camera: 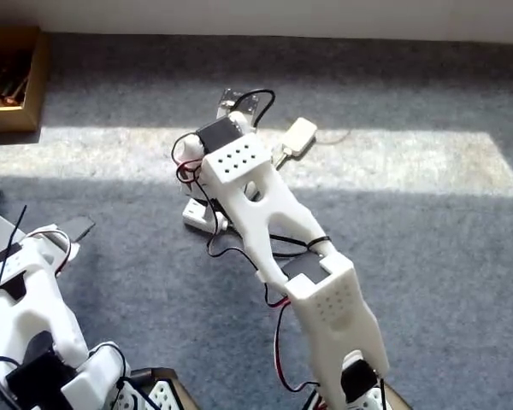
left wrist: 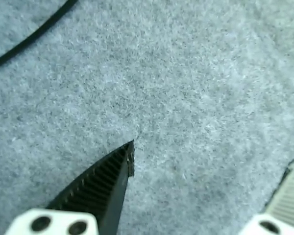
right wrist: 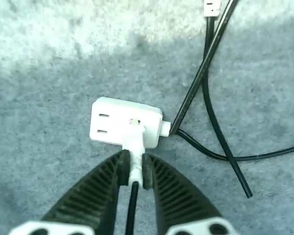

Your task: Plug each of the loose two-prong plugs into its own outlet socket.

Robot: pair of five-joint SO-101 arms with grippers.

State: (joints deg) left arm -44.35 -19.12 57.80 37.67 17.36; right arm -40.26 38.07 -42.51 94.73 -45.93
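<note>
My right gripper pinches the plug at the socket block, middle of the carpet. It looks light, rigid, slick: grip its body, not the cord. Left gripper gapes open.

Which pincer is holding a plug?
The right pincer: it squeezes a white plug at the white socket block. The left pincer hangs open over carpet, holding nothing.

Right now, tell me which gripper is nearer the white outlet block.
The right. The right gripper is at the outlet block, shut on a white plug that touches it. The left gripper hangs open over bare carpet, apart from the block.
</note>
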